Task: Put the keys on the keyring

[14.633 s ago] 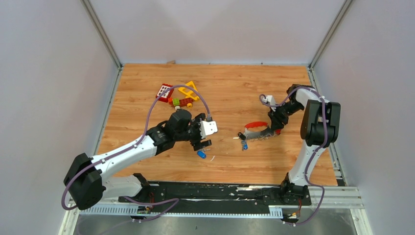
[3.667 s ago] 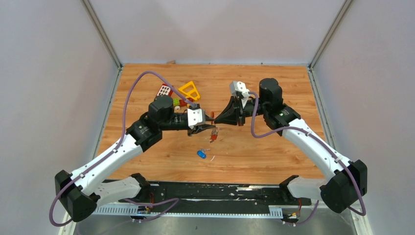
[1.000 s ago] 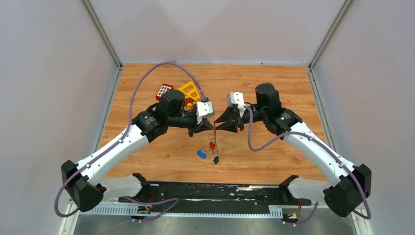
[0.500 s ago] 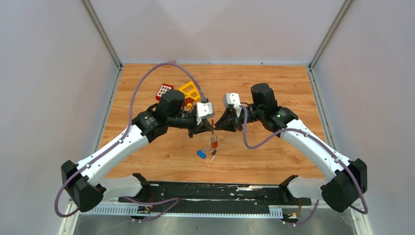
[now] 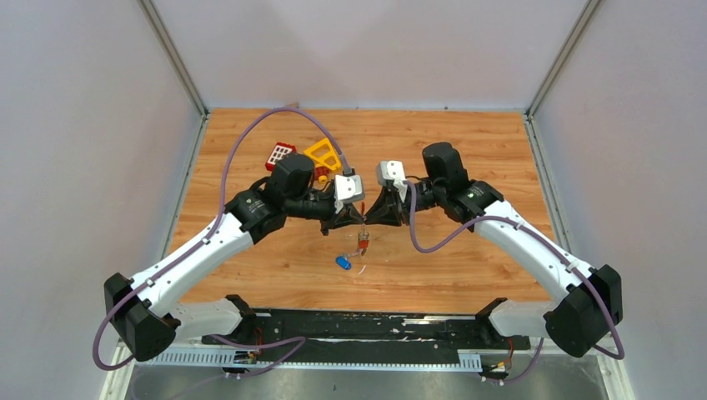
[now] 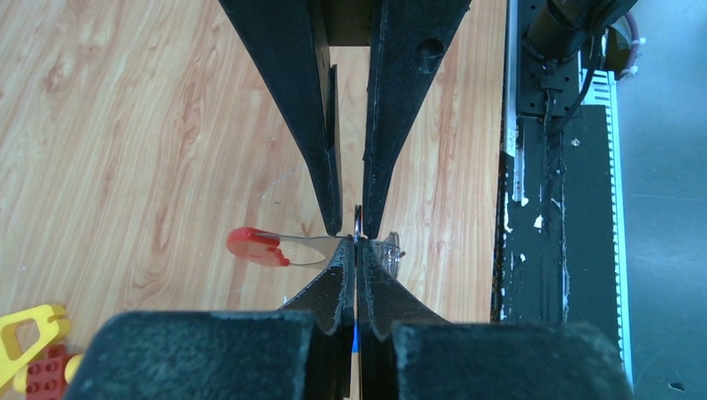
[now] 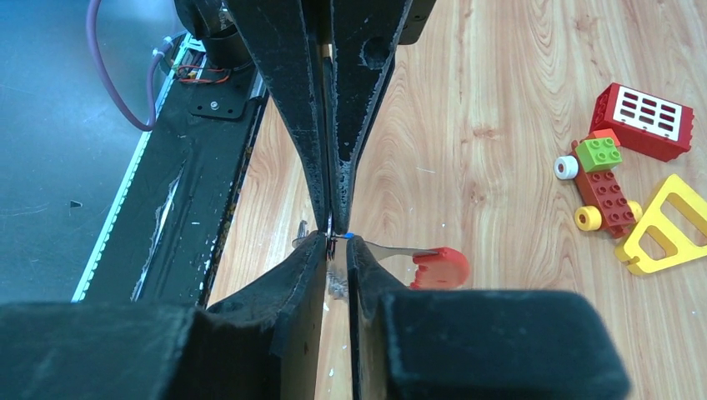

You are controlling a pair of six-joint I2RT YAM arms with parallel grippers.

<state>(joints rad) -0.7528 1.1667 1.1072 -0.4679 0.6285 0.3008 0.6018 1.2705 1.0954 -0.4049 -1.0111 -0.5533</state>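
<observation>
At about 10 o'clock from where your two grippers meet, a red block (image 5: 281, 155) and a yellow frame (image 5: 323, 153) lie together on the table (image 5: 467, 150). A small brick car (image 7: 602, 179) sits beside them in the right wrist view. All three are well apart from the grippers.

Your left gripper (image 6: 356, 255) is fully closed, its tips pinching the keyring (image 6: 357, 218). The keyring shows only as a thin metal loop seen edge-on, sticking out past the tips at 12 o'clock in the left wrist view. It is held up off the wood, over the middle of the table.

The red key (image 6: 257, 247) is right at that loop. In the left wrist view its head points to 9 o'clock and its silver blade runs in toward the loop. From above it hangs at 6 o'clock, just under the meeting tips. You cannot tell from these views whether it is threaded on.

The blue key (image 5: 343, 262) lies flat on the wood at 7 o'clock from the tips, near them but apart, and neither gripper touches it.

Your right gripper (image 7: 333, 243) faces the left one tip to tip. Its jaws stand almost closed with a slim gap, one on each side of the loop. Whether they pinch anything cannot be told.
</observation>
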